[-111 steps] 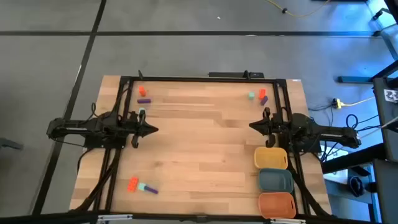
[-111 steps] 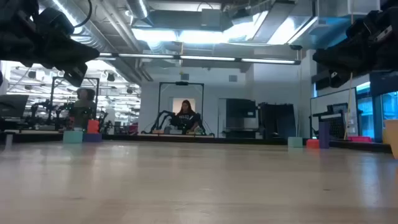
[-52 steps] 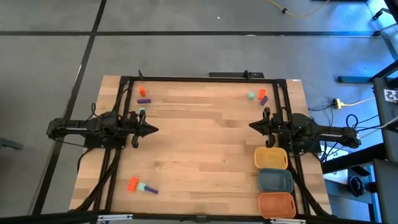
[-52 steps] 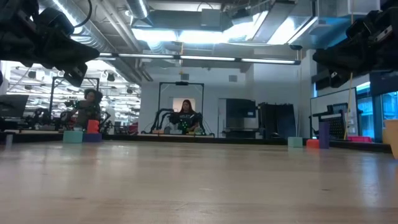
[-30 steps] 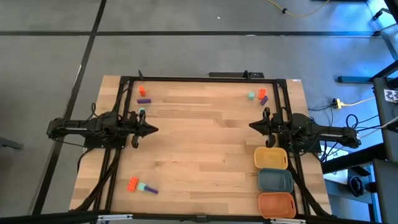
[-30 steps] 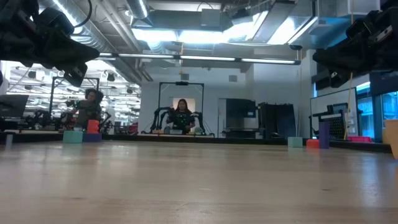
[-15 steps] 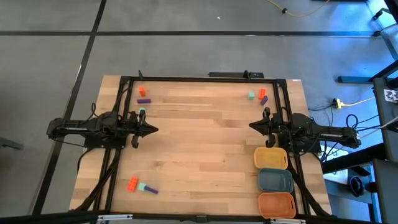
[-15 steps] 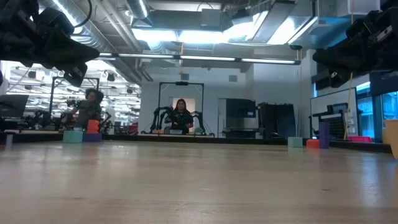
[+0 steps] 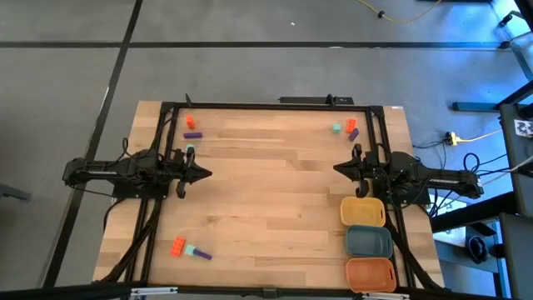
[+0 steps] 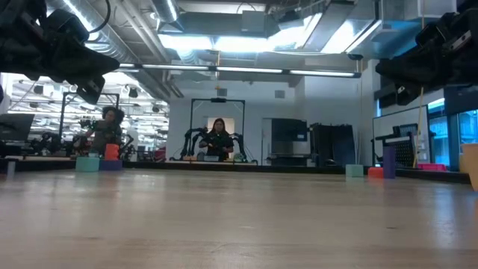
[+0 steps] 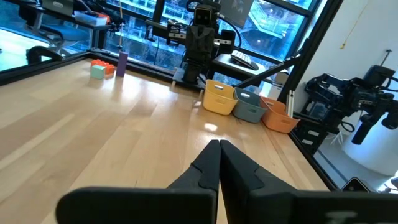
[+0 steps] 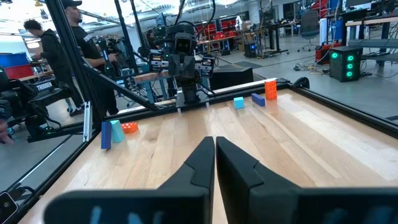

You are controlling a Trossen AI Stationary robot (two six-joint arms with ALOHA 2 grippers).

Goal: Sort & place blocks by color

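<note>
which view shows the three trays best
The high view: the yellow tray, blue-grey tray and orange tray lie in a row, fully seen. The left wrist view shows them small and far off; the low view catches only an edge; the right wrist view shows none.

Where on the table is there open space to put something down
The widest bare patch is the table's middle, between the left gripper and right gripper. Crowded spots: the far corners with blocks, the near left blocks, and the three trays near right.

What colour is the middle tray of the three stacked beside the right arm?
Blue-grey middle tray, clearest in the high view.
</note>
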